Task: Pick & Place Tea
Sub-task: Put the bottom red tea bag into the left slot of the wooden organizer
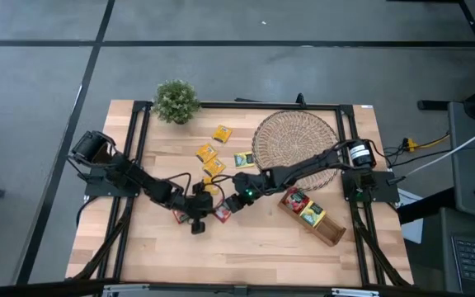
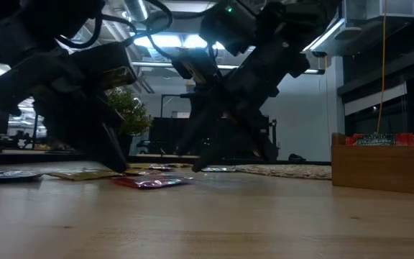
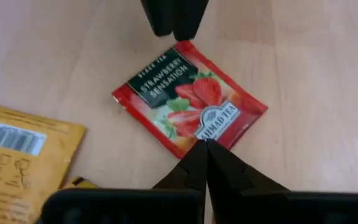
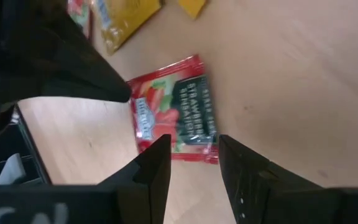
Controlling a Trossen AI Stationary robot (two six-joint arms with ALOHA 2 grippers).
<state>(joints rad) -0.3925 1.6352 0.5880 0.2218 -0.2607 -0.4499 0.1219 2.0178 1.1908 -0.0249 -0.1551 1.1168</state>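
Sachets are what I'm after, and from the high view I count four yellow ones (image 1: 209, 153) lying near the table's middle, a green one (image 1: 242, 160) just beside the round woven mat (image 1: 296, 140), and red ones under the meeting grippers that I can't number from up here; two or three more sit in the one wooden compartment tray (image 1: 312, 216) toward the table's right front, and one potted plant (image 1: 176, 101) stands at the back edge. From the low view, one red sachet (image 2: 149, 182) lies flat on the table (image 2: 207, 223) between both arms. In the left wrist view the left gripper (image 3: 204, 144), fingers pressed together, has its tips at one corner of the strawberry tea sachet (image 3: 188, 99), pinning it rather than gripping it, I judge. In the right wrist view the right gripper (image 4: 194, 144) stands spread over the opposite edge of that sachet. It looks feather-light, thin, limp and slick, so I'd pinch a raised edge or corner, not the flat face.
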